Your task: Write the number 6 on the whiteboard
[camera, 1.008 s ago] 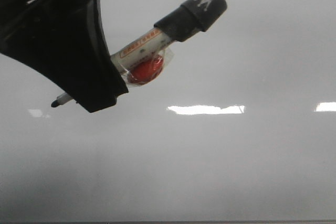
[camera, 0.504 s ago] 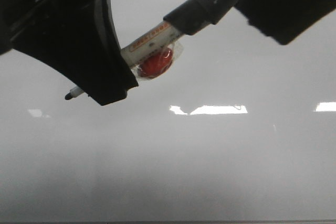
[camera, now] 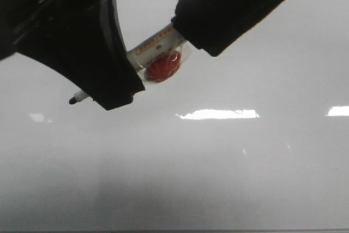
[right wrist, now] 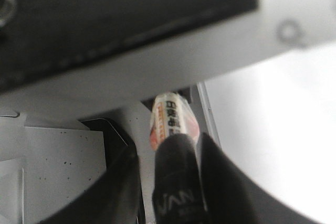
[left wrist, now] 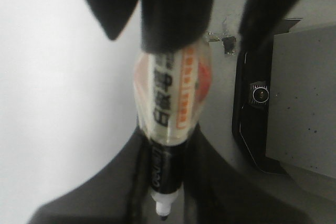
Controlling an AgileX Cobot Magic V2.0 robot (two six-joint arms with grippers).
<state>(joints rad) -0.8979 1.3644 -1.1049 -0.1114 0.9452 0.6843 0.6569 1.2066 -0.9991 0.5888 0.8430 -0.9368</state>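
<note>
Holding position over the whiteboard (camera: 229,167), I log what my three cameras give me.

Item, marker (camera: 158,53): white barrel with an orange-bordered label, a red patch under clear wrap on its side, black cap end and a dark tip (camera: 72,101). It lies tilted in the front view, tip low toward the left, cap end high toward the right, above the board surface.

Item, left gripper (camera: 109,75): its black fingers are clamped on the marker's lower barrel; the left wrist view shows the barrel running between them with the tip poking out past them (left wrist: 164,214).

Item, right gripper (camera: 218,9): a dark mass in the front view covering the marker's cap end. In the right wrist view the black cap (right wrist: 178,182) sits between the two fingers (right wrist: 118,192), which stand close on either side of it; I cannot tell whether they actually press on it.

Item, whiteboard: glossy pale grey, filling the front view, with bright glare bars across the middle and top, and a thin dark edge along the bottom.

Item, number 6: I find no written digit anywhere on the visible board; the surface reads unmarked.
</note>
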